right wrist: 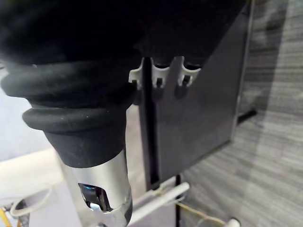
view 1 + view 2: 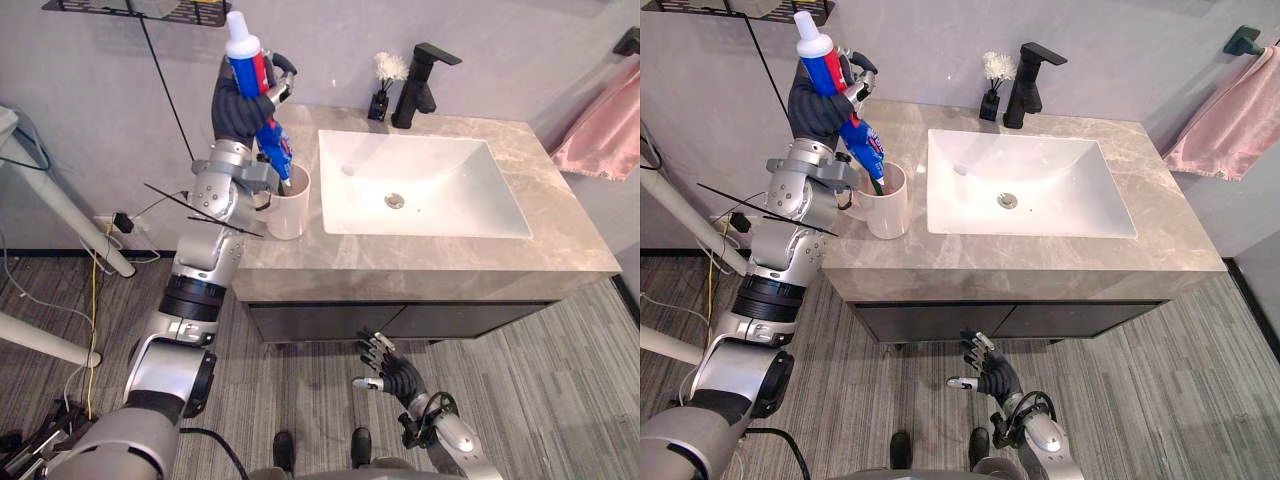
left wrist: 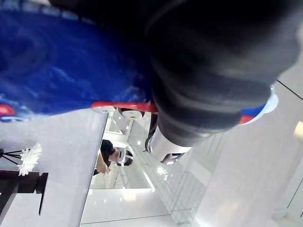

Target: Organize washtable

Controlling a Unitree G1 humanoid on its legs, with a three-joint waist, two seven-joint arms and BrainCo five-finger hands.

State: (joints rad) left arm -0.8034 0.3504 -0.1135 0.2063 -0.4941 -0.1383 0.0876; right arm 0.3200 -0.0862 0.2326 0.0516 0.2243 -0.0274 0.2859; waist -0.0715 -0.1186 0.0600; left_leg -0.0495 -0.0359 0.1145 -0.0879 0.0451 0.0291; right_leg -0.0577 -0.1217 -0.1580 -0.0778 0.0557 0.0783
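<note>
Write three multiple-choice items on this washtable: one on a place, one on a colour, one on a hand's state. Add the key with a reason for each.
1. Where does the white cup stand?
A. on the countertop, left of the sink
B. inside the basin
C. on the floor

2. What colour is the faucet?
A. silver
B. black
C. pink

3. What is the left hand doing?
A. hanging open and empty
B. pressing flat on the counter
C. gripping the toothpaste tube above the cup

Key:
1 A: the cup sits on the stone top by the basin's left edge.
2 B: the faucet behind the basin is dark all over.
3 C: its fingers are curled round the blue and red tube, whose lower end reaches the cup's mouth. The right hand is the one hanging open, below the counter.
</note>
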